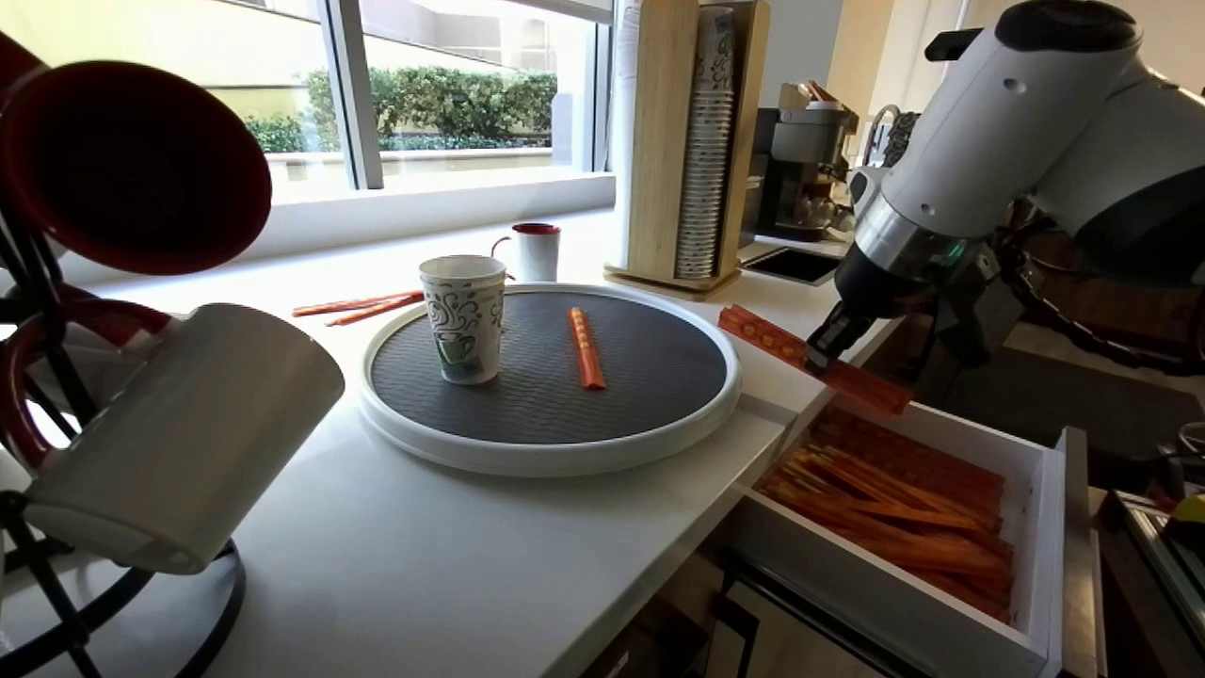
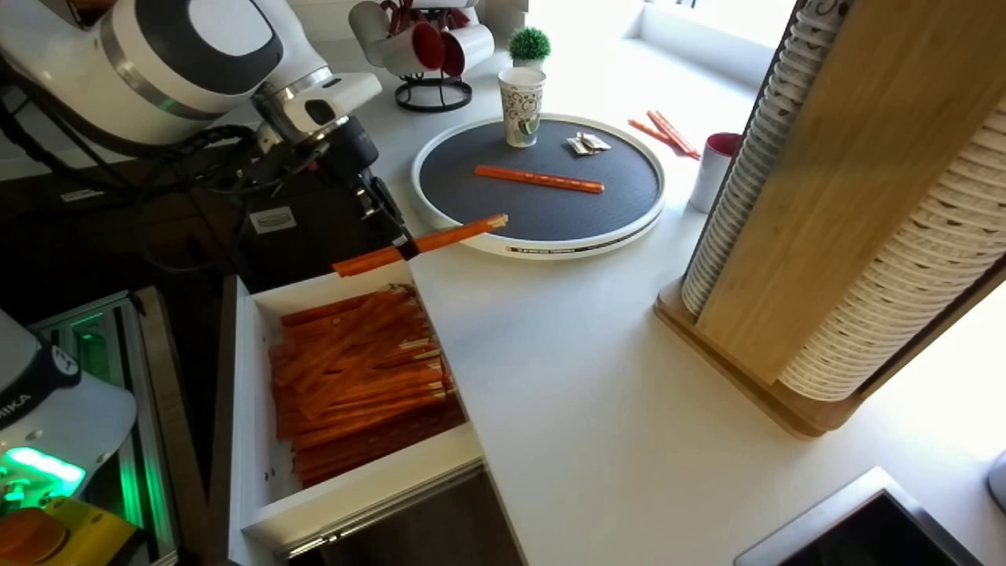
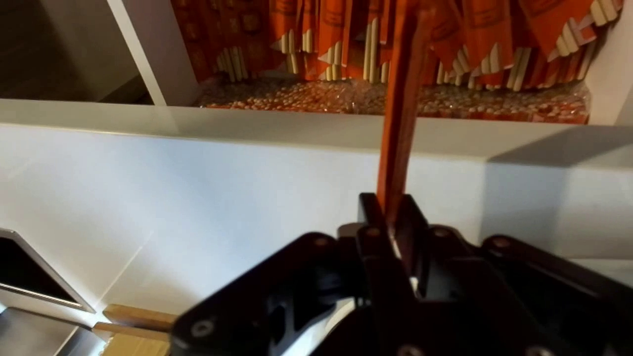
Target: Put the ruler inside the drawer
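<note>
The ruler, a long flat orange-red strip (image 1: 866, 386), is held in the air, tilted. It also shows in an exterior view (image 2: 460, 234) and in the wrist view (image 3: 399, 123). My gripper (image 1: 821, 352) is shut on it near its middle; the black fingertips (image 3: 390, 210) pinch both sides in the wrist view. The white drawer (image 1: 875, 589) is pulled open, and its rim (image 2: 369, 486) shows. Many similar orange-red strips (image 2: 354, 369) lie in it. The ruler's lower end is above the drawer's edge; its other end is over the counter.
A round tray (image 1: 555, 461) bears a paper cup (image 1: 466, 320) and a shorter orange stick (image 1: 586, 348). More orange sticks (image 2: 666, 134) and a mug (image 2: 714, 169) lie behind it. A wooden cup holder (image 2: 833, 196) and a mug rack (image 2: 432, 93) stand on the counter.
</note>
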`<action>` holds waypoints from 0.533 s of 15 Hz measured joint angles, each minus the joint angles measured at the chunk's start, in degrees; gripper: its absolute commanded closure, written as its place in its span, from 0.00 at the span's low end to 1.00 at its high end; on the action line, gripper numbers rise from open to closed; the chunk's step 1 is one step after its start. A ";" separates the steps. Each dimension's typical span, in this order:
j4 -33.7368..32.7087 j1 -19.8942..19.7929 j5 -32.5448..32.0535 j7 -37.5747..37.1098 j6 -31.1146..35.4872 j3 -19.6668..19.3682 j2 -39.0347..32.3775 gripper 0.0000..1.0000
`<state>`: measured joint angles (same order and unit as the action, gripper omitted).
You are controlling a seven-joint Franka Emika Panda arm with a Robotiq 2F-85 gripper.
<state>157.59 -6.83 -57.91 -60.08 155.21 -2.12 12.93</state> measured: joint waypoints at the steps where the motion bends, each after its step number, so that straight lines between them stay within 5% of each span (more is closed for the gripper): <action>1: 0.03 0.13 -1.59 -2.96 0.00 0.42 -0.59 0.97; 8: -0.16 2.45 -6.31 -21.90 -6.78 3.12 -5.61 0.97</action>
<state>157.43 -4.38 -64.22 -81.98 148.43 1.00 7.32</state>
